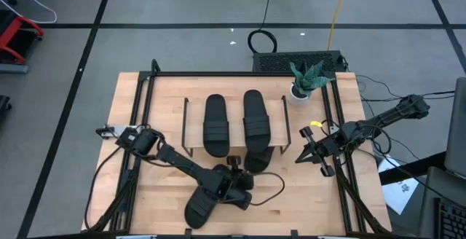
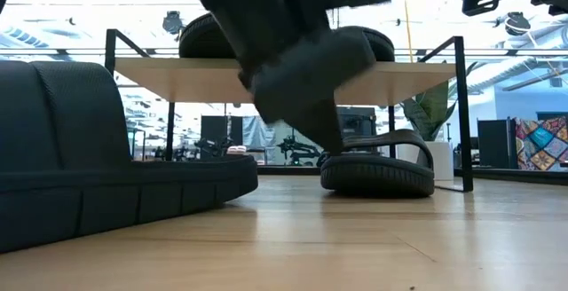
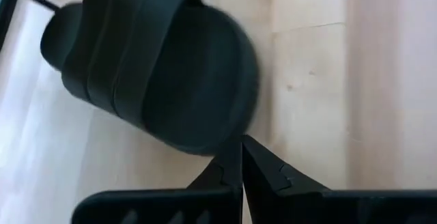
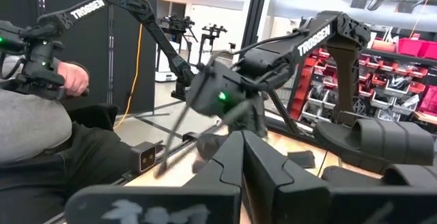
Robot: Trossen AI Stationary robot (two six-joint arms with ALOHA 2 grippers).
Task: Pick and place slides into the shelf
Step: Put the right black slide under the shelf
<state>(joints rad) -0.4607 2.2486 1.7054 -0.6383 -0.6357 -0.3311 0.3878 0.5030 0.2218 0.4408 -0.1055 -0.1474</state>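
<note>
Near slide [image 2: 98,162] is left on the desk [image 1: 306,195] before the shelf [image 1: 271,106] | two slides are shelved | left hand [image 1: 237,184] is closed, empty, above it | reopening is needed for the pick.

A black slide sandal [image 3: 153,63] lies on the light wood tabletop [image 3: 355,80], its broad ribbed strap (three or four raised ridges show) toward one end. The left gripper [image 3: 242,157] has its two dark fingers pressed together, tips just beside the rim of the sandal's sole.
</note>
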